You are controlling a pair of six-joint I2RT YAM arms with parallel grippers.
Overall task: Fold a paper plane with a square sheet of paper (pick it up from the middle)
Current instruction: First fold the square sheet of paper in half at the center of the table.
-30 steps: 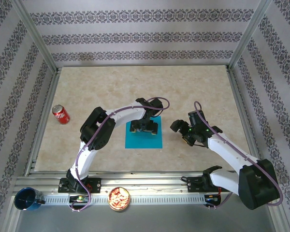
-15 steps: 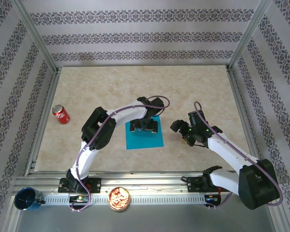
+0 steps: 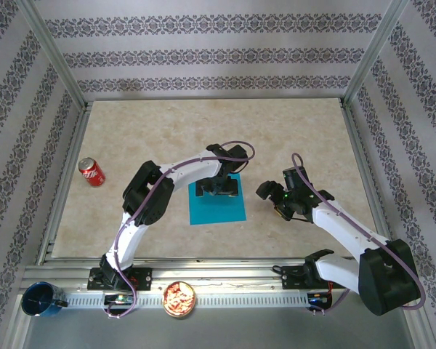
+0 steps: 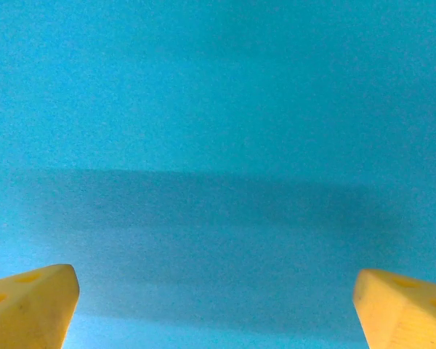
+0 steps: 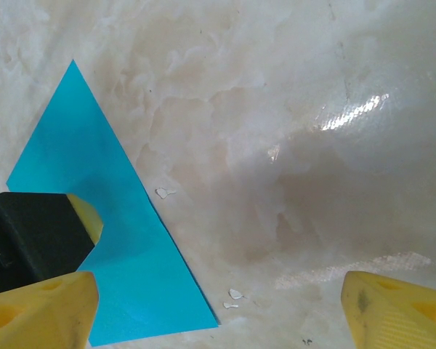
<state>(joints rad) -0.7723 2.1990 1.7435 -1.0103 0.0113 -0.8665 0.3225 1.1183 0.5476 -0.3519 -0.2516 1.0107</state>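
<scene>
The square sheet of paper [image 3: 215, 211] lies flat on the desk [image 3: 305, 131], a little left of centre and unfolded; no crease shows on it in either wrist view. The left tool [image 3: 218, 190] hangs directly over its middle, fingers apart. In the left wrist view the blue sheet [image 4: 218, 109] spreads across the background, with the two yellow tips of the left tool [image 4: 214, 287] standing wide at the bottom corners. Whether those tips touch the paper I cannot tell. That placement fits the instruction to lift the sheet from the middle: with both fingers set down on the surface, closing them could pinch up a ridge of paper.

The right tool [image 3: 271, 199] waits just beside the sheet's right edge over bare desk, its fingers also spread and holding nothing. From the right wrist view, the right tool [image 5: 218, 298] looks onto a corner of the sheet [image 5: 69, 138], probably placed to take an edge once the paper rises.

A few small white scraps [image 5: 162, 193] lie on the desk near that edge, too slight to matter. The red soda can [image 3: 91, 172] stands well off to the left, and the dark blue cup [image 3: 42, 299] and a bowl of snacks [image 3: 180, 299] sit on the near rail. Nothing blocks either arm.
</scene>
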